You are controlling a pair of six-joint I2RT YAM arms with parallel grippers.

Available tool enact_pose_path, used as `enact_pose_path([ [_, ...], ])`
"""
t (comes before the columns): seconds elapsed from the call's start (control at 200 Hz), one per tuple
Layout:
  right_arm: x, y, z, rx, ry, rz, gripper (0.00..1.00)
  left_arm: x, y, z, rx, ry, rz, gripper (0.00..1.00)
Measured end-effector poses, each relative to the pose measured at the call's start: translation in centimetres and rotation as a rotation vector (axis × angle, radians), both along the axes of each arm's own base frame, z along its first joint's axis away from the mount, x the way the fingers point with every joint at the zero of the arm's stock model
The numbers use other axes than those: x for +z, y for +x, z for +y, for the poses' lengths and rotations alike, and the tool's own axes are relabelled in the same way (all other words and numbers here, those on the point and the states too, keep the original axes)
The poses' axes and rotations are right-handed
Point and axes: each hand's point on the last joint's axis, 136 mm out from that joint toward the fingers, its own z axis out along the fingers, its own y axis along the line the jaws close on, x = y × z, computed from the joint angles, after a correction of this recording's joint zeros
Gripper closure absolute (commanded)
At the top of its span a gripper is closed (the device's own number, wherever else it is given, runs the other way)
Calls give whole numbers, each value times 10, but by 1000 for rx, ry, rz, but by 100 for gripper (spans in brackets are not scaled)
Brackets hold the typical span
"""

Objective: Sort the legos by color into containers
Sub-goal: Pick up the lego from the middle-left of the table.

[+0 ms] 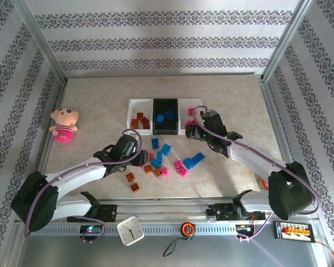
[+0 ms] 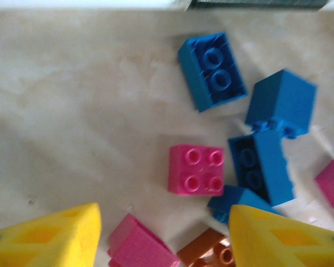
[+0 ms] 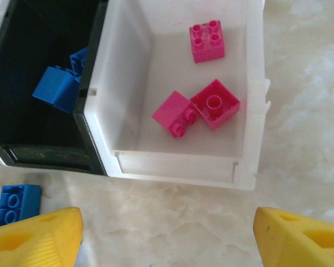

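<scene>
Left wrist view had the left hand point(image 2: 164, 225) over the loose pile on the bench point(image 2: 72, 111), its yellow fingers point(image 2: 50, 236) spread wide and holding nothing. A pink two-by-two brick point(image 2: 196, 169) lay studs-up just ahead of the gap, slightly toward the right finger. Being square, it offered no long axis, and its sides sat nearly parallel to the closing line. A blue brick point(image 2: 261, 167) lay right against its right side, so that side looked tight. A second pink brick point(image 2: 139, 245) and an orange-brown one point(image 2: 209, 256) sat lower down between the fingers.

From the top external view, the left hand point(image 1: 134, 153) was at the left edge of the scattered legos point(image 1: 161, 161). The right hand point(image 1: 193, 130) hovered at the near side of the right white tray point(image 1: 196, 100).

On the right wrist view, the right hand point(image 3: 167, 236) was also apart and empty, with that tray's near rim point(image 3: 178, 167) straight ahead. Three pink bricks point(image 3: 214, 104) lay inside, and blue ones point(image 3: 55, 89) in the black middle tray point(image 3: 22, 151) beside it.

I judged the left hand nearer the pink brick, needing a short advance and descent. The pink tray lay beyond, on the right arm's side.
</scene>
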Motion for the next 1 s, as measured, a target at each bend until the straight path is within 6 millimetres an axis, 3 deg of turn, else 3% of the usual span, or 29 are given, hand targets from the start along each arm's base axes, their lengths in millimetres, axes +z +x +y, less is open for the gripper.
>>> enact_pose_path([
  [0.125, -4, -3, -3, -6, -11, 7, 20, -5, -6, -1, -14, 33, -2, 40],
  [0.265, -4, -5, -5, -9, -13, 5, 20, -15, -10, 2, -16, 60, 18, 48],
  [0.46, 3, -5, -5, -9, -5, -13, 20, -37, -16, 8, -14, 111, 73, 47],
  [0.68, 7, -4, -7, -17, -6, -27, 20, -43, -15, 7, -11, 112, 77, 61],
  [0.879, 13, -8, -10, -27, 0, -46, 20, -39, -16, 1, -28, 104, 71, 71],
  [0.999, 13, -15, -19, -57, 15, -54, 20, -9, -5, -23, -70, 69, 30, 72],
])
